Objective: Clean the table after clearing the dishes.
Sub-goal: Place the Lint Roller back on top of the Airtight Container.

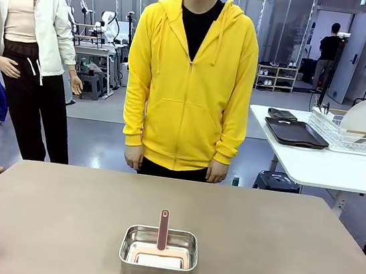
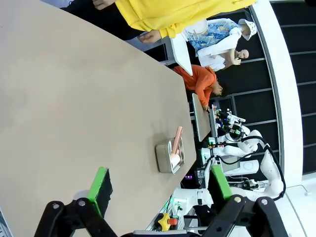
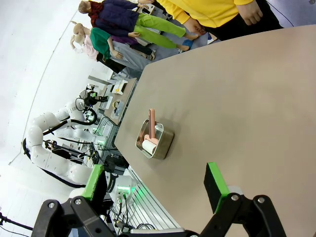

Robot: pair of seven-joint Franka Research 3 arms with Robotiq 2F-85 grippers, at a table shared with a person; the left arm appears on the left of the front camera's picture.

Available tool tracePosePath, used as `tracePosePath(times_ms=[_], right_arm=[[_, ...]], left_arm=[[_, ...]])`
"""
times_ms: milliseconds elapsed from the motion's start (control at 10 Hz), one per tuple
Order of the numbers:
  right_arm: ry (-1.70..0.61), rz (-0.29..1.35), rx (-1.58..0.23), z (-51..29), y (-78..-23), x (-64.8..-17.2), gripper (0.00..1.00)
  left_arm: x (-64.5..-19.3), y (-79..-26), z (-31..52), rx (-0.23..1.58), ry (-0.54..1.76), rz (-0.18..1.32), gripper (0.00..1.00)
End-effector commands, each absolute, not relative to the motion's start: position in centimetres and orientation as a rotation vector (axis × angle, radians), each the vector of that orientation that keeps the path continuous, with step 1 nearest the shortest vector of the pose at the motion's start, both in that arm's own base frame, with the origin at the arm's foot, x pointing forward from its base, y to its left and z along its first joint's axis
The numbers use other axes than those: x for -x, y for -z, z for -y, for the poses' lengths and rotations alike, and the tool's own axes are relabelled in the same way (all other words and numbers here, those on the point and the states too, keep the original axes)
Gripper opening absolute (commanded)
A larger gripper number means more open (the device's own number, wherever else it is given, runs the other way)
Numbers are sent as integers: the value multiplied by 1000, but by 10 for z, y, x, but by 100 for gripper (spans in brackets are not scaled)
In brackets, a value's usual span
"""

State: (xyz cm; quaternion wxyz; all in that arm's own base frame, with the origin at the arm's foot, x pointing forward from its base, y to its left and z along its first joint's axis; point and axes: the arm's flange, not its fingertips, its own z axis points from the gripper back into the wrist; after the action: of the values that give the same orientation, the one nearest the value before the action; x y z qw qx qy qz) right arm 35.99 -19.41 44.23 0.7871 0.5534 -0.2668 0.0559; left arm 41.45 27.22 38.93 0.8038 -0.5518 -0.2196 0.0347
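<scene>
From the front, the taupe counter carries a steel pan holding a pink-handled roller, apparently staged for wiping; white plates sit racked aside. Left wrist: left hand released. Right wrist: right hand released too, above the counter.

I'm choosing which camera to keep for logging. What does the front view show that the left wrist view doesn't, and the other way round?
Front view alone: the white side table with a dark tray and a wire rack holding white plates, so the dishes look cleared away.

Left wrist view alone: the left tool, its green pads standing wide apart above the near table edge.

Both: the brown table, the steel pan holding a pink-handled tool, and the person in the yellow hoodie at the far side.
</scene>
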Motion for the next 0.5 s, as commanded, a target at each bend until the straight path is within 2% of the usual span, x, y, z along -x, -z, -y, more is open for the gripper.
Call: tracePosePath(times_ms=[0, 400], right_arm=[[-141, 579, -1187, 193, -443, -358, 100], [-141, 579, -1187, 193, -443, -358, 100]], left_arm=[[-412, -396, -271, 1183, -86, 470, 100], [-412, -396, -271, 1183, -86, 470, 100]])
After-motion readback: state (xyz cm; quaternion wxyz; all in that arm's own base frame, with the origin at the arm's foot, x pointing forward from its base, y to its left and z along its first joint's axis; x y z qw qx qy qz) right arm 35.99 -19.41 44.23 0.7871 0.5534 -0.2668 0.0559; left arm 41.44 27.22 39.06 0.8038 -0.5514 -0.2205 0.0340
